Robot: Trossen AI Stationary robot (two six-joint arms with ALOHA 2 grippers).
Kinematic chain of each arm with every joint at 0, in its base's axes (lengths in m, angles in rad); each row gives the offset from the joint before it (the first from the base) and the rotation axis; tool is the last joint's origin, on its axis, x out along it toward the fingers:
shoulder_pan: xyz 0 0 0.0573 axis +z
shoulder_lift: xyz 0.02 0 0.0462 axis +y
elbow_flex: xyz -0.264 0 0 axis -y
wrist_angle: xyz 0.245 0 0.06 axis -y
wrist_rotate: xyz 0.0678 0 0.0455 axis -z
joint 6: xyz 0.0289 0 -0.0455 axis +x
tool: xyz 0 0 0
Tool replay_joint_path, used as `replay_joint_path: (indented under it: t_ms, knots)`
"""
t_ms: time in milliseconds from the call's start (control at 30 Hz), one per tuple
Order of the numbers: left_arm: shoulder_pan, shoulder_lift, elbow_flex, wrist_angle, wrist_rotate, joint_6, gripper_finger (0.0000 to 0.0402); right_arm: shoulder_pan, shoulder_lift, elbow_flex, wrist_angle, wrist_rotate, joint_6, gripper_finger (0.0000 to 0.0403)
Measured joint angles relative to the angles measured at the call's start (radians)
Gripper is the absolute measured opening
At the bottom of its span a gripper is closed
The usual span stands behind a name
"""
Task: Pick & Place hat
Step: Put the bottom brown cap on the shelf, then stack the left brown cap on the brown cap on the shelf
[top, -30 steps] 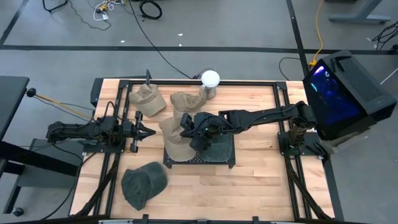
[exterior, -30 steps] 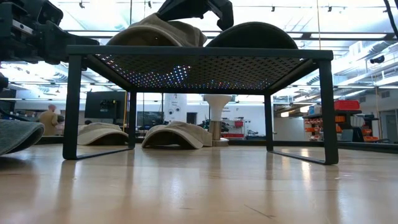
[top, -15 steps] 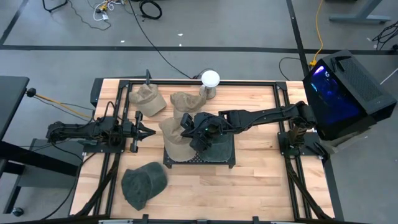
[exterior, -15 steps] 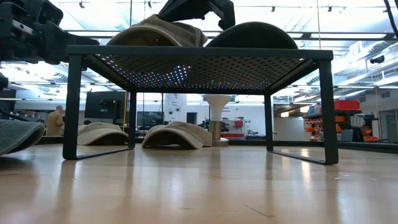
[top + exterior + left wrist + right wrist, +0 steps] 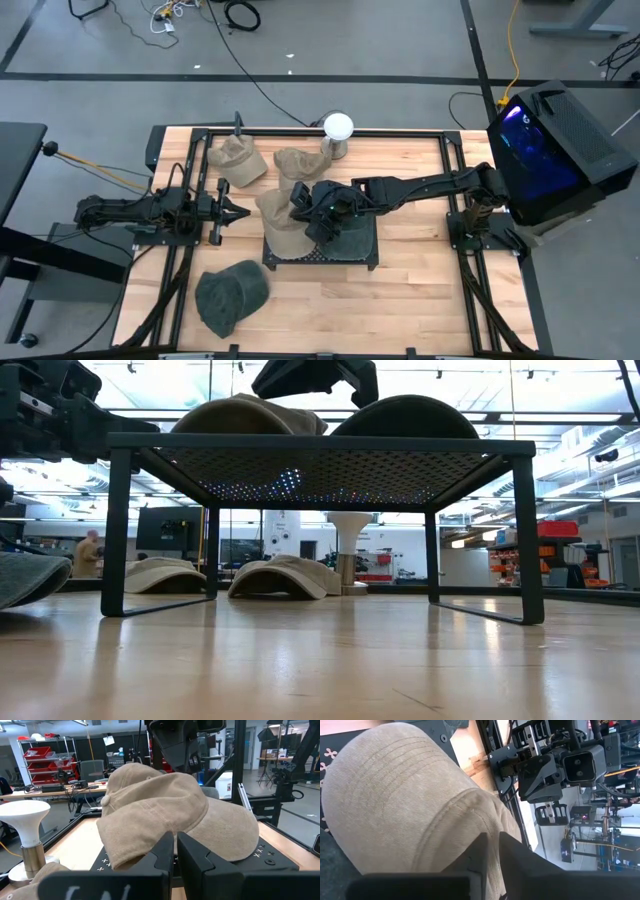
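Observation:
A tan hat [image 5: 279,226] lies on the left part of a black mesh stand [image 5: 322,258], with a dark hat [image 5: 355,238] beside it on the right. In the low view the tan hat [image 5: 245,413] shows as a rounded mound on the stand's top. My right gripper [image 5: 303,207] hovers just over its crown; in the right wrist view the gripper [image 5: 493,851] is open by a narrow gap with tan cloth [image 5: 405,805] behind it. My left gripper [image 5: 230,212] waits shut left of the stand, pointing at the tan hat [image 5: 170,815]. My right gripper comes at the tan hat's crown [image 5: 470,815] slanting from above and the table's right. The low view shows a thin gap between the gripper [image 5: 312,377] and the hat's top. I cannot tell whether the fingertips touch the cloth.
Two more tan hats [image 5: 236,160] [image 5: 299,164] lie behind the stand, next to a white bulb-shaped lamp [image 5: 338,128]. A green hat [image 5: 231,295] lies near the table's near left edge. Bare wood shows to the stand's right and in front of it.
The tan hat's crown has sunk: it stood drawn up in a peak against the right gripper, and now it lies lower and rounded on the stand. Both arms have kept their places.

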Motion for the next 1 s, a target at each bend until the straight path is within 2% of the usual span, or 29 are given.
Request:
replay_joint_path:
  t_ms: [267, 433, 700, 1000]
  knots:
    - [0.000, 0.000, 0.000, 0.000, 0.000, 0.000, 0.0030, -0.001, 0.000, 0.000, -0.003, 0.000, 0.016, 0.0087]
    - [0.000, 0.000, 0.000, 0.000, 0.000, 0.000, 0.0030, -0.002, 0.000, 0.000, -0.002, 0.000, 0.075, 0.0128]
    - [0.000, 0.000, 0.000, 0.000, 0.000, 0.000, 0.0030, -0.002, -0.007, 0.000, 0.013, 0.000, 0.076, 0.0189]
    - [0.000, 0.000, 0.000, 0.000, 0.000, 0.000, 0.0030, -0.002, -0.046, 0.000, 0.067, 0.000, 0.076, 0.0206]
